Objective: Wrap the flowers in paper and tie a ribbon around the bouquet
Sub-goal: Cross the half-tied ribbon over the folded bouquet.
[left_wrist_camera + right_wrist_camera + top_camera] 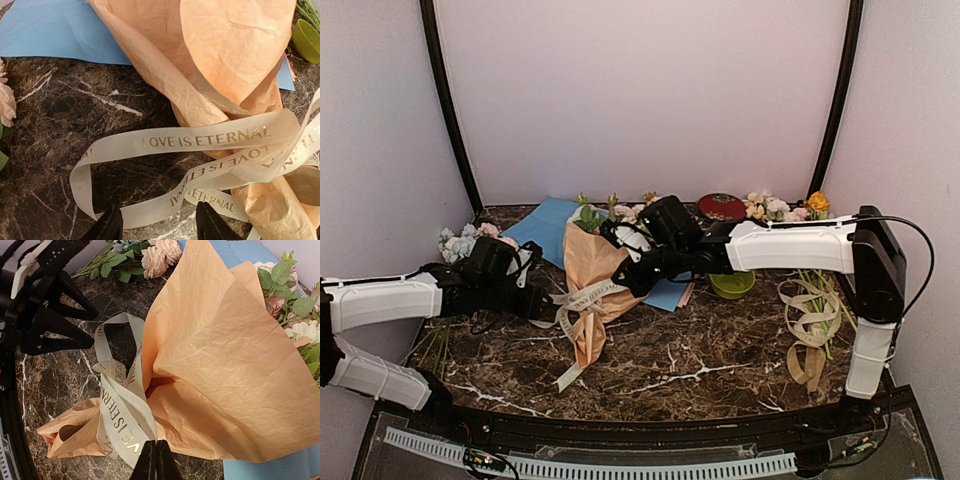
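Seemingly marble table (pixel 720 370): bouquet (pixel 590 275), blue sheet (pixel 545 228)

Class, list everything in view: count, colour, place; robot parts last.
bouquet: one, tan cone with pink-cream blooms, centre
ribbon: one, cream, around the cone's narrow end
blue sheet: one, light blue, behind bouquet
blue-bloom bunch: one, rear left
orange-bloom bunch: one, rear right
dish: one, dark red, rear
bowl: one, green, right of bouquet
loose ribbon pile: one, beige, right
left gripper: one, black, open, by ribbon
right gripper: one, black, shut on ribbon
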`<action>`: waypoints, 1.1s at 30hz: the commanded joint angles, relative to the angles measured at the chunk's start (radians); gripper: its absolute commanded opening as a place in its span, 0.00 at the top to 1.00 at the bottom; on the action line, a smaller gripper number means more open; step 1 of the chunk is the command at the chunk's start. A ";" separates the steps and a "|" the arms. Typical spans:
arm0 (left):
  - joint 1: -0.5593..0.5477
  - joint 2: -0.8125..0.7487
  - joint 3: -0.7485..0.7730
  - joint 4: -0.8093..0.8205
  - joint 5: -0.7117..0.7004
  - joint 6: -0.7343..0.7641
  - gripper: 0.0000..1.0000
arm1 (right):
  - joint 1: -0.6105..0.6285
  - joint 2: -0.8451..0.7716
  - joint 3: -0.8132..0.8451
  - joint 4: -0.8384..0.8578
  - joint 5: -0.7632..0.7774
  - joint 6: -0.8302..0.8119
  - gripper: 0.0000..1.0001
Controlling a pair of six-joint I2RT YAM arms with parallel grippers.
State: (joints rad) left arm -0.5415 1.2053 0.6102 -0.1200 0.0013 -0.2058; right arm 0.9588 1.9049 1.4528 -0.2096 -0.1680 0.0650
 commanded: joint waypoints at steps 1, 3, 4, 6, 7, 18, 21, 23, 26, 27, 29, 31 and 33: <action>0.002 0.085 0.043 -0.190 0.012 0.020 0.47 | -0.008 0.001 0.024 0.006 -0.010 -0.003 1.00; 0.001 0.121 0.054 -0.219 0.005 0.027 0.43 | -0.008 -0.002 0.024 0.004 -0.010 -0.002 1.00; 0.000 0.122 0.050 -0.198 0.018 0.045 0.41 | -0.008 -0.004 0.024 0.003 -0.011 -0.002 1.00; -0.009 0.114 0.039 -0.143 0.042 0.123 0.36 | -0.008 -0.005 0.024 0.003 -0.012 -0.002 1.00; -0.012 0.119 0.051 -0.147 0.033 0.159 0.35 | -0.008 -0.005 0.024 0.003 -0.012 -0.002 1.00; -0.021 0.239 0.124 -0.215 0.038 0.432 0.34 | -0.008 -0.006 0.029 -0.006 -0.006 -0.007 1.00; -0.021 0.232 0.106 -0.176 0.051 0.487 0.37 | -0.008 -0.005 0.029 -0.007 -0.003 -0.013 1.00; -0.021 0.235 0.094 -0.127 0.088 0.502 0.42 | -0.008 -0.003 0.031 -0.007 -0.006 -0.013 1.00; -0.023 0.240 0.073 -0.065 0.111 0.525 0.46 | -0.007 0.000 0.032 -0.004 -0.011 -0.009 1.00; -0.023 0.244 0.075 -0.065 0.094 0.534 0.48 | -0.008 0.000 0.032 -0.004 -0.013 -0.007 1.00; -0.024 0.262 0.073 -0.061 0.060 0.569 0.51 | -0.008 -0.001 0.033 -0.002 -0.017 -0.007 1.00; -0.023 0.295 0.082 -0.077 0.032 0.592 0.53 | -0.008 0.002 0.038 -0.002 -0.021 -0.007 1.00; -0.023 0.336 0.110 -0.106 0.007 0.585 0.55 | -0.007 0.004 0.046 -0.006 -0.023 -0.007 1.00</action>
State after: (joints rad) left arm -0.5606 1.4811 0.6994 -0.1997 0.0574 0.3302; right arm 0.9592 1.9049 1.4601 -0.2337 -0.1719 0.0612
